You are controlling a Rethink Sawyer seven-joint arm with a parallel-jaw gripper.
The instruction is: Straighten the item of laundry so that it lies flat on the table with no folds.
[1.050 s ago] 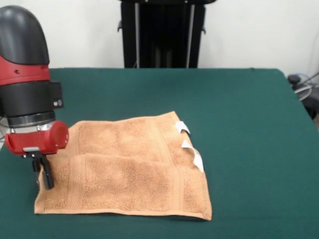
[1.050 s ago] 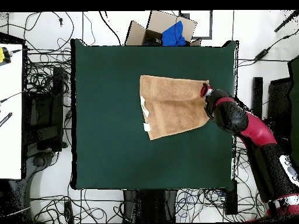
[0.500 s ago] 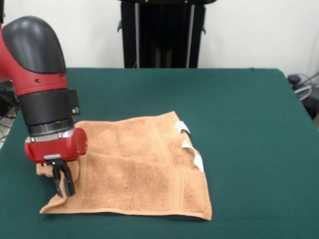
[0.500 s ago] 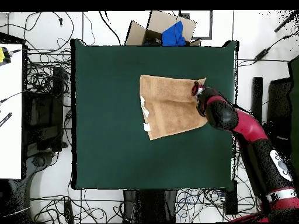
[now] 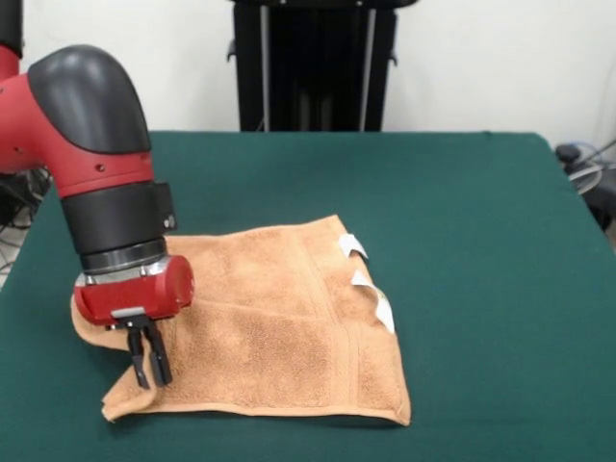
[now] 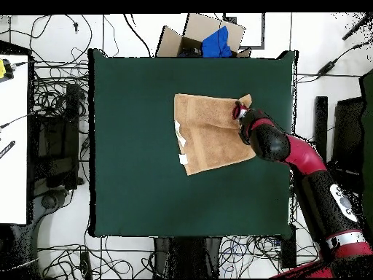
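The item of laundry, an orange-tan towel [image 5: 279, 327], lies on the green table [image 5: 472, 241] left of centre, doubled over with a fold line across it. Small white tags [image 5: 352, 246] stick out along its right edge. My gripper [image 5: 149, 359] points down at the towel's front left corner, fingers pinched together on the cloth, and that corner is bunched inward. In the overhead view the towel [image 6: 207, 131] sits in the upper right part of the table [image 6: 138, 160], and the gripper [image 6: 237, 111] is at the towel's upper right corner.
A black stand [image 5: 313, 67] rises behind the table's far edge. Overhead, a cardboard box with blue cloth [image 6: 211, 38] sits past the top edge, cables ring the table, and a white desk [image 6: 13, 138] stands at the left.
The gripper has moved inward over the towel, rightward in the front view. The towel's front left corner has come along with it and now bunches toward the middle.
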